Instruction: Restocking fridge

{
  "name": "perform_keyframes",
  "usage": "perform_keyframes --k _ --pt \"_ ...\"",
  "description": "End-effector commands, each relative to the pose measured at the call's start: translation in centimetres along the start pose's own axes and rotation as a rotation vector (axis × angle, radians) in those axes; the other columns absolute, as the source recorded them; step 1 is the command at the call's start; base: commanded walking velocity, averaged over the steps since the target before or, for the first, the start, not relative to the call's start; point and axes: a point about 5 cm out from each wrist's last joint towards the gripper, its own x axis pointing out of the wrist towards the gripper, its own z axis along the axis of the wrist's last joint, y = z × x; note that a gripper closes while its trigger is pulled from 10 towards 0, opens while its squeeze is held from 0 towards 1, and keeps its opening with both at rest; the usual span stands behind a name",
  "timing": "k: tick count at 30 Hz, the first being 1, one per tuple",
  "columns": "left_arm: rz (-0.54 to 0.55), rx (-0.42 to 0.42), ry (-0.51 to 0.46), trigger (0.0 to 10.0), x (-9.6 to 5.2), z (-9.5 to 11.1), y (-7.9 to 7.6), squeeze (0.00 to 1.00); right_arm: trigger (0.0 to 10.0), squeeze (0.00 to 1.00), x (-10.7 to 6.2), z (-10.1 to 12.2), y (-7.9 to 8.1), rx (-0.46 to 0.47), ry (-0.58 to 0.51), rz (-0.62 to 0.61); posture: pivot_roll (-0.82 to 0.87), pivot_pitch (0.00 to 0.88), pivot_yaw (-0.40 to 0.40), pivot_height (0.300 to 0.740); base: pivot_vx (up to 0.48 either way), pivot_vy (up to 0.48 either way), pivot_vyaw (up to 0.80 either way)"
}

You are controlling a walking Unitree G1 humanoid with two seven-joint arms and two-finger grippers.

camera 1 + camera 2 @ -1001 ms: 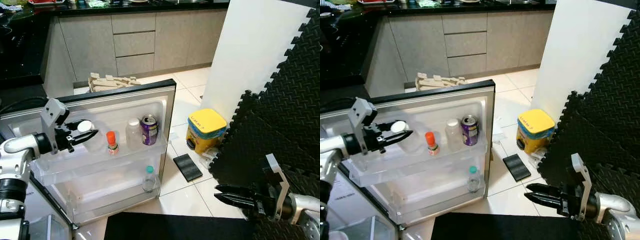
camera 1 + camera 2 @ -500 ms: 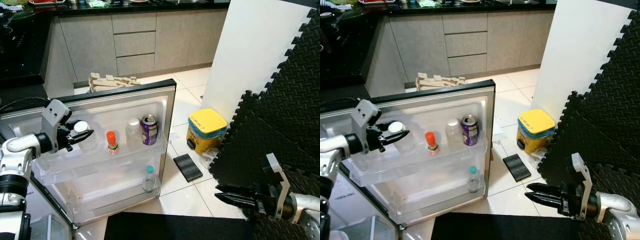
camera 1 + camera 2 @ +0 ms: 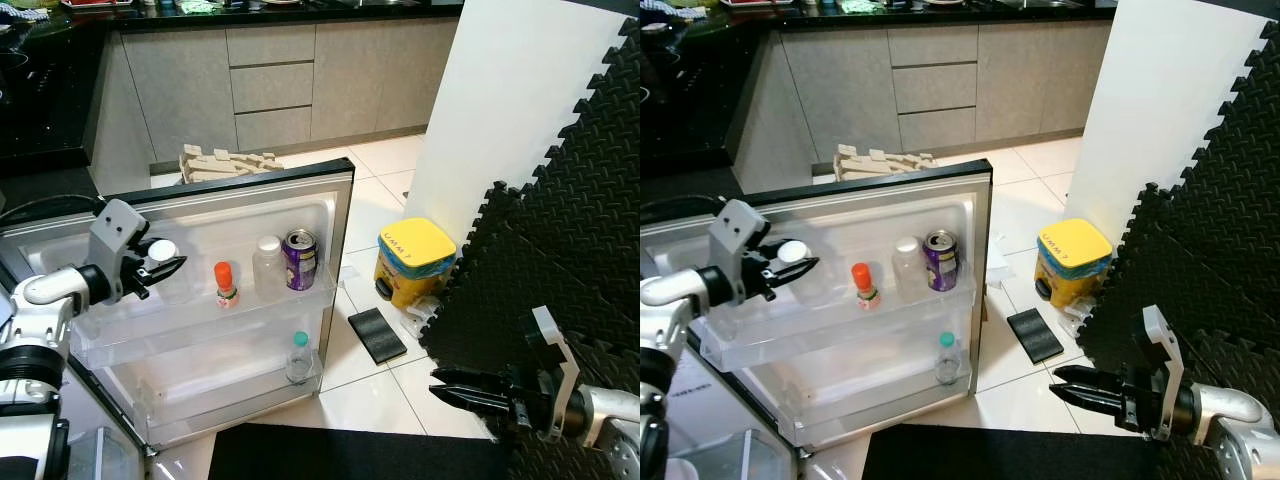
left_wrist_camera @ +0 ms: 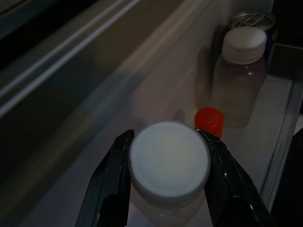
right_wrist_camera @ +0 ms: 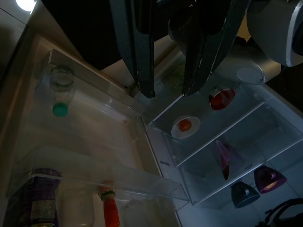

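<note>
On the open fridge door's upper shelf [image 3: 200, 325], the left end effector [image 3: 172, 265] holds a jar [image 3: 165, 262] at the left; right of it stand a small bottle [image 3: 225, 284], a capped bottle [image 3: 267, 268] and a can [image 3: 299, 259]. A lone bottle [image 3: 298, 358] stands on the lower shelf.

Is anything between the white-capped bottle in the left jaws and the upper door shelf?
Nothing visible. The left gripper holds the white-capped bottle at the upper door shelf, apart from the red-capped bottle, clear bottle and purple can further along.
</note>
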Motion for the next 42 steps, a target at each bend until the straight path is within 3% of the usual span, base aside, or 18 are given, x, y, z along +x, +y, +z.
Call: perform_keyframes --k 1,10,42 --pt "-0.011 0.01 -0.032 10.0 0.6 0.6 -0.2 0.0 10.0 0.0 0.2 0.0 0.2 -0.002 0.009 0.011 0.01 0.0 0.014 0.74 0.0 0.0 0.0" --pt "-0.019 -0.003 -0.022 10.0 1.7 0.0 -0.9 0.0 10.0 0.0 0.4 -0.1 0.3 0.001 0.008 0.013 0.01 0.0 0.019 0.74 0.0 0.0 0.0" --pt "0.05 -0.04 0.019 10.0 2.7 -1.6 -1.6 0.0 10.0 0.0 0.3 0.1 0.3 -0.009 0.004 0.004 0.0 0.0 0.022 0.74 0.0 0.0 0.0"
